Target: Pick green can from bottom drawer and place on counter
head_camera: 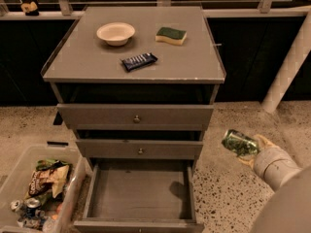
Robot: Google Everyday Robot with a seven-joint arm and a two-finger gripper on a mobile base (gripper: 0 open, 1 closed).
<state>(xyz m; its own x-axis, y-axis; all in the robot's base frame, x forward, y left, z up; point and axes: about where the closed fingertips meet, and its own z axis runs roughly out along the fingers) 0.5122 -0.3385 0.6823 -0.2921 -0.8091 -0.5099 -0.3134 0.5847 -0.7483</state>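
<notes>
The green can [239,143], shiny and dented, lies tilted in my gripper [250,148], which is shut on it in the air to the right of the cabinet, about level with the middle drawer. The bottom drawer [141,194] stands pulled out, its tray bare. The grey counter [92,57] lies above and left of the can, well apart from it.
On the counter sit a cream bowl [115,33], a green and yellow sponge [171,35] and a dark snack bar [139,60]. A clear bin [36,191] of snack bags and silver cans stands on the floor at the left. A white post [290,64] slants at the right.
</notes>
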